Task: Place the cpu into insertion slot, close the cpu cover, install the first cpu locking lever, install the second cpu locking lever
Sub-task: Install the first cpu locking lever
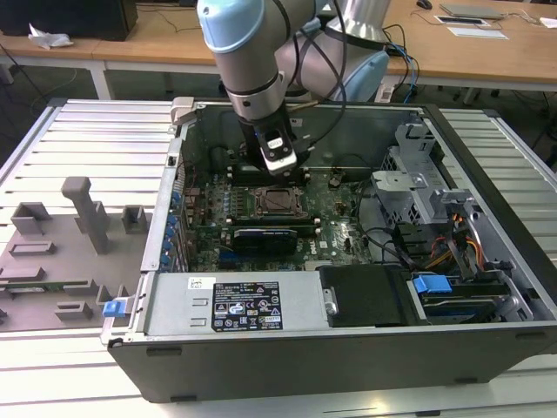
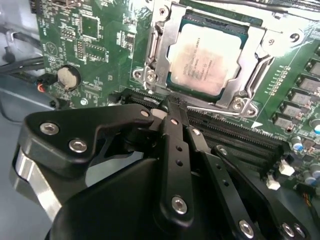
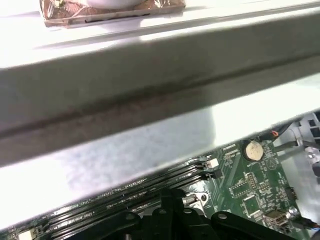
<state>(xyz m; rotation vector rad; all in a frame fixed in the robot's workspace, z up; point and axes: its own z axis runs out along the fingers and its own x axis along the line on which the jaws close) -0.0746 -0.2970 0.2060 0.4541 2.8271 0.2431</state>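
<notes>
In the second wrist view the cpu (image 2: 204, 59), a silvery-tan square chip, lies flat in the insertion slot (image 2: 216, 23). The cpu cover (image 2: 250, 55), a grey metal frame, lies down around it. A thin wire locking lever (image 2: 220, 110) runs along the socket's edge beside the memory slots. My gripper (image 2: 172, 107) is shut, its black fingertips together right at that lever's end, with nothing visibly between them. From the exterior view, the gripper (image 1: 280, 167) hangs just behind the socket (image 1: 277, 200) on the green motherboard (image 1: 339, 222).
The open computer case (image 1: 287, 357) surrounds the board; its wall (image 3: 150, 100) stands close behind the gripper. Long memory slots (image 2: 240, 140) and a coin battery (image 2: 67, 76) flank the socket. Cables and drive cages (image 1: 409, 187) crowd the exterior view's right.
</notes>
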